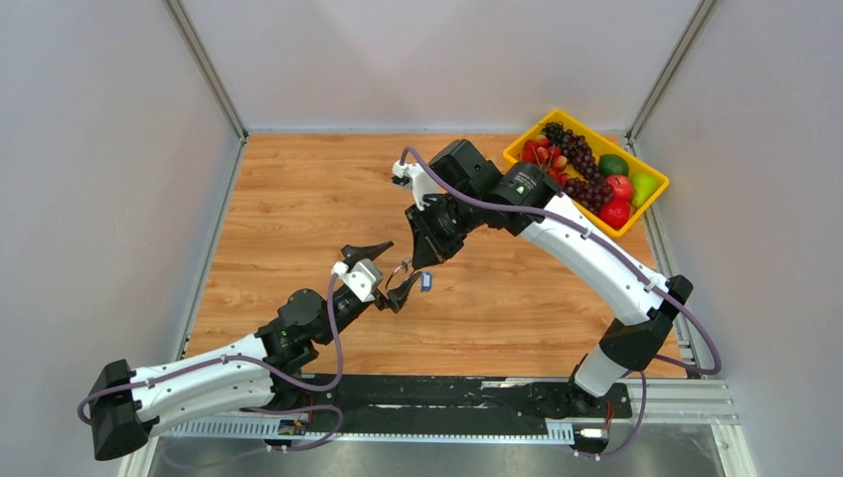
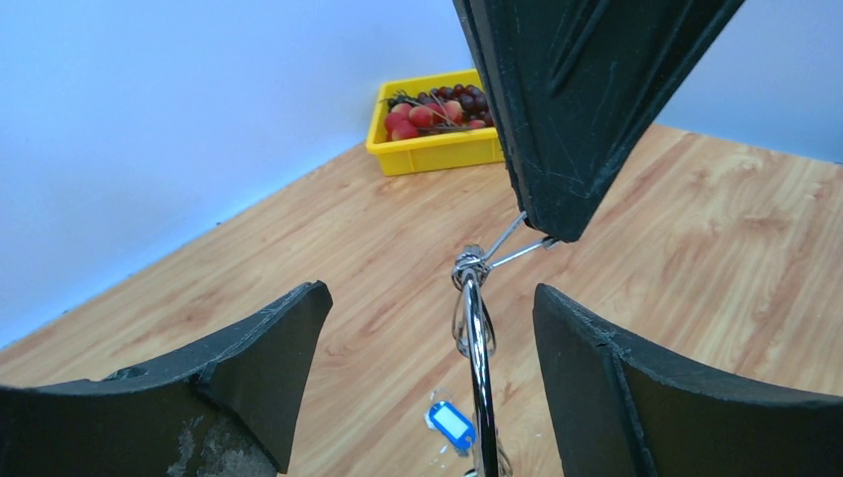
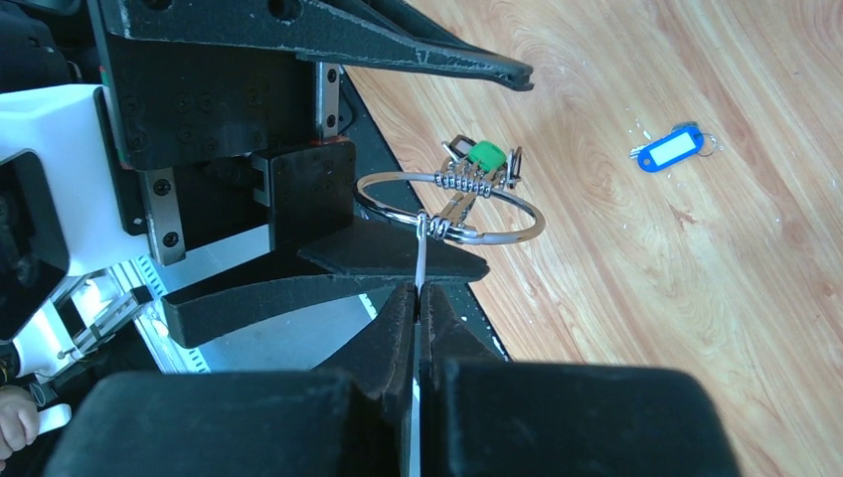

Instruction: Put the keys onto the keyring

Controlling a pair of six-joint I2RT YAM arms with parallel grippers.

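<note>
Right gripper (image 3: 420, 298): jaws pressed fully together on a thin metal piece (image 3: 422, 260), which runs from the fingertips to the keyring (image 2: 473, 323). Cannot tell whether this piece is a key blade.

Left gripper (image 2: 429, 298): wide open. Its two black fingers (image 2: 249, 368) stand well apart on either side of the ring. No contact with the ring shows in the left wrist view.

Keyring: held off the table (image 1: 298, 199), over the middle of the wood, between the two grippers. It hangs from the pinched piece. A green tag (image 3: 485, 156) sits on the ring beside a few small coiled wire loops. The keys under the tag are too small to tell apart.

Blue-tagged key (image 3: 668, 149): lies flat on the table by itself, just right of the left gripper and apart from the ring.

Far right corner: yellow tray (image 2: 437, 154) holding fruit (image 1: 596, 179).
</note>
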